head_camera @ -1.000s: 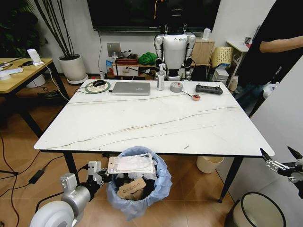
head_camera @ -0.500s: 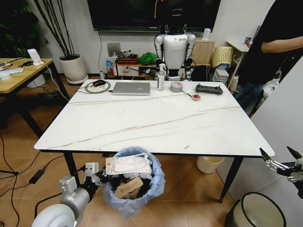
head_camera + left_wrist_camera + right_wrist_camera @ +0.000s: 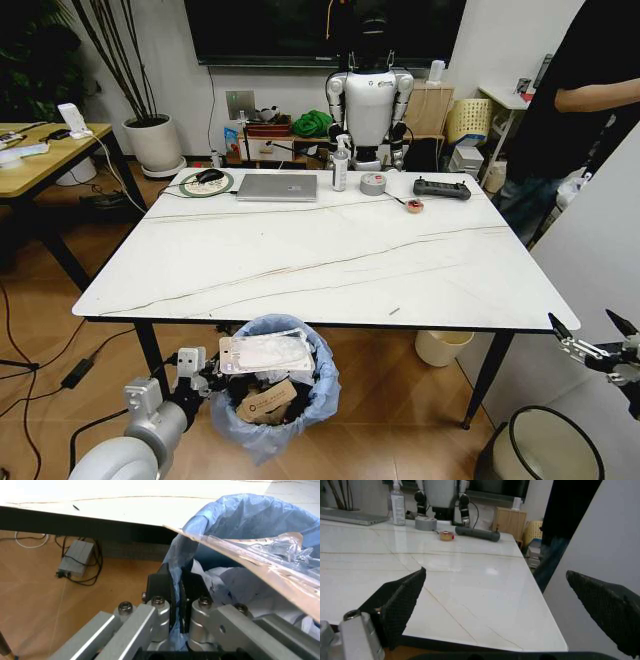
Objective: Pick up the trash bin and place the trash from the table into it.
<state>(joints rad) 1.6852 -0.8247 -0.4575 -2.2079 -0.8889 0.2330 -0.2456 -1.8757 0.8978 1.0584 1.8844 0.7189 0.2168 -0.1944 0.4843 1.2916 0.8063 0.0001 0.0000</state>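
Under the front edge of the white table (image 3: 330,250), the left tool (image 3: 203,372) pinches the full trash bin's (image 3: 272,395) blue bag rim, while the right tool (image 3: 590,338) waits wide apart beside the table.

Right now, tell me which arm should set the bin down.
The left. Its gripper is already shut on the bin's blue bag rim, below the table's near edge. The right gripper hangs open and empty off the table's right corner, well away from the bin.

No lettering, label or number is legible on anything in view
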